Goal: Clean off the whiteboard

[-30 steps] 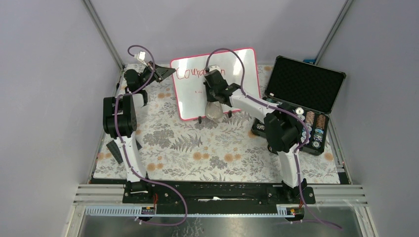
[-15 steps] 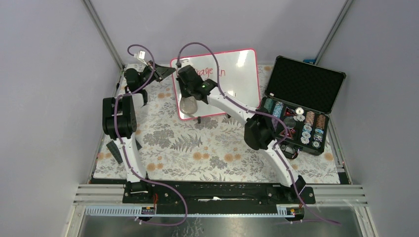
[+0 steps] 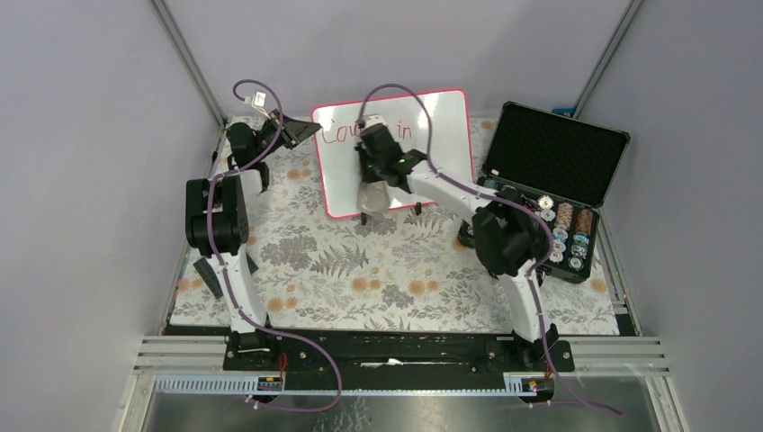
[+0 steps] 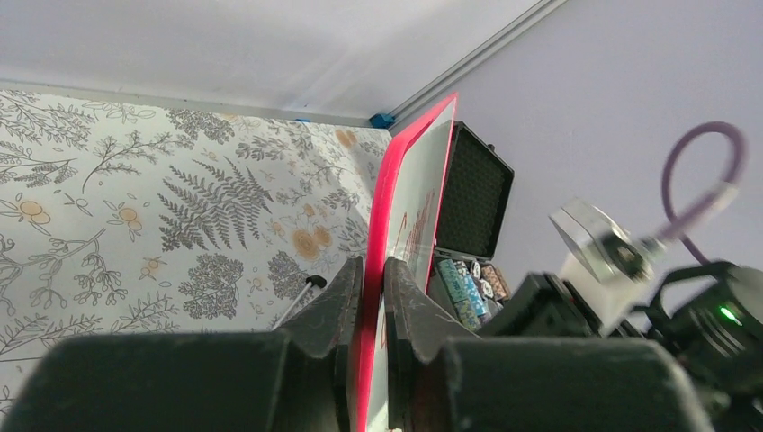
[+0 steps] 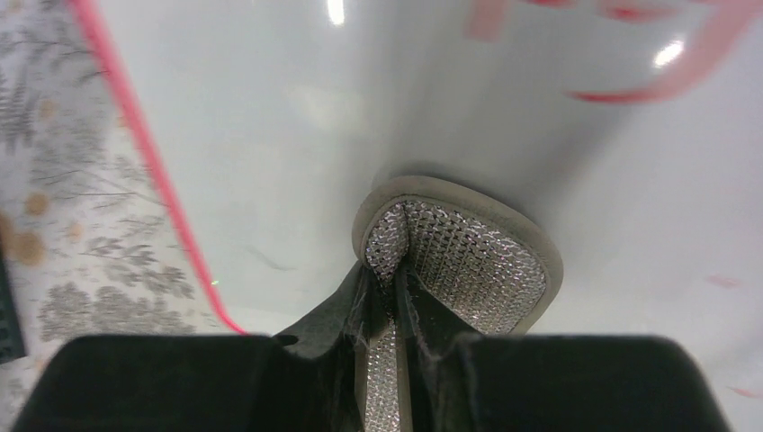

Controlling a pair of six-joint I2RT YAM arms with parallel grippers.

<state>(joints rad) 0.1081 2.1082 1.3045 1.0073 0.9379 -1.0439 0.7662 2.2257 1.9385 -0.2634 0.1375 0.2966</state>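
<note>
While L hand (image 4: pixel 372 274) pinches whiteboard (image 3: pixel 441 153), R hand (image 5: pixel 389 288) grips sparkly pad (image 5: pixel 468 261), case (image 3: pixel 558 148) holds chips (image 3: pixel 567 238)

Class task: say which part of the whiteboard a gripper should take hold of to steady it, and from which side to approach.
Grip the whiteboard by its thin pink-red frame on the left edge, coming in from the left, one finger in front and one behind. The board is a thin standing sheet, so only its rim fits; the left gripper straddles it so.
</note>
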